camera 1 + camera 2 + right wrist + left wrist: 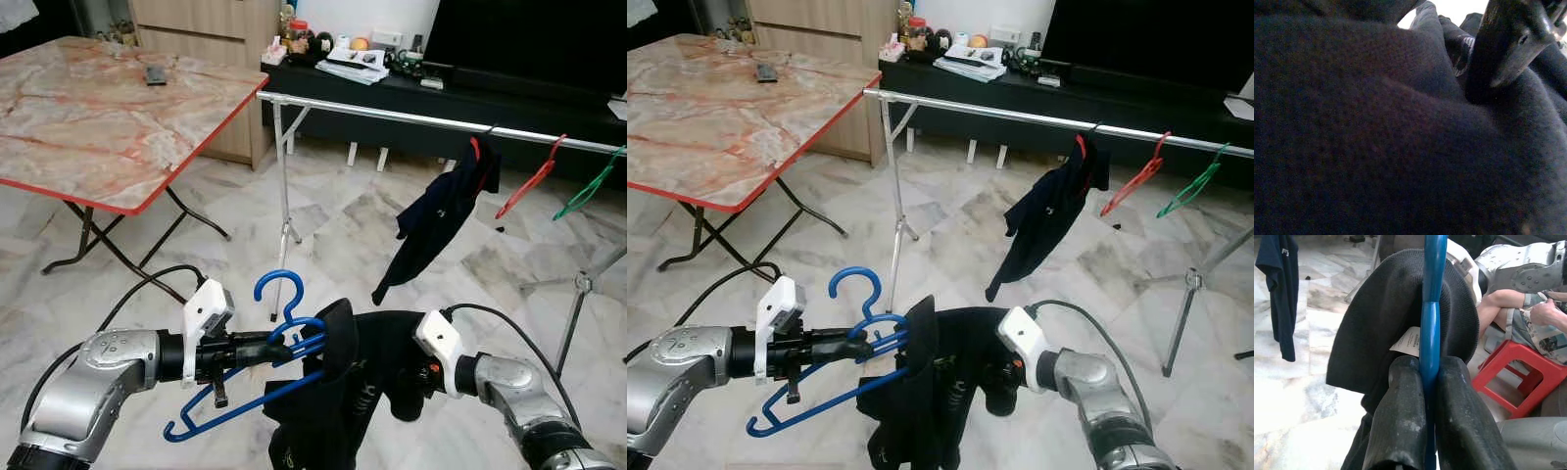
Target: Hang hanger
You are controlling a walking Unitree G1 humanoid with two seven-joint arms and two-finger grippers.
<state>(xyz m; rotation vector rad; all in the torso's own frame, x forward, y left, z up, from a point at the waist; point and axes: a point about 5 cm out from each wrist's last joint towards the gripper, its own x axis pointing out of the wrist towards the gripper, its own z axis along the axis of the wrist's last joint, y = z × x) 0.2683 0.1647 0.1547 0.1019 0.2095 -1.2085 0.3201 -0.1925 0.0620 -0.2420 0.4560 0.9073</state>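
A blue plastic hanger (277, 290) is held low in front of me, hook upward, and my left gripper (297, 342) is shut on its bars. In the left wrist view the two black fingers (1400, 411) pinch the blue bar (1431, 308). A black garment (338, 392) drapes over the hanger's right end and hangs down. My right gripper (404, 390) is pushed into that cloth from the right, with dark fabric (1376, 137) pressed against it. Ahead stands the silver clothes rail (392, 114).
On the rail hang a dark blue shirt (441, 211), a red hanger (529, 181) and a green hanger (588, 191). A marble folding table (98, 117) stands at left, a black console (460, 98) behind. A person (1528, 316) sits by a red stool (1518, 374).
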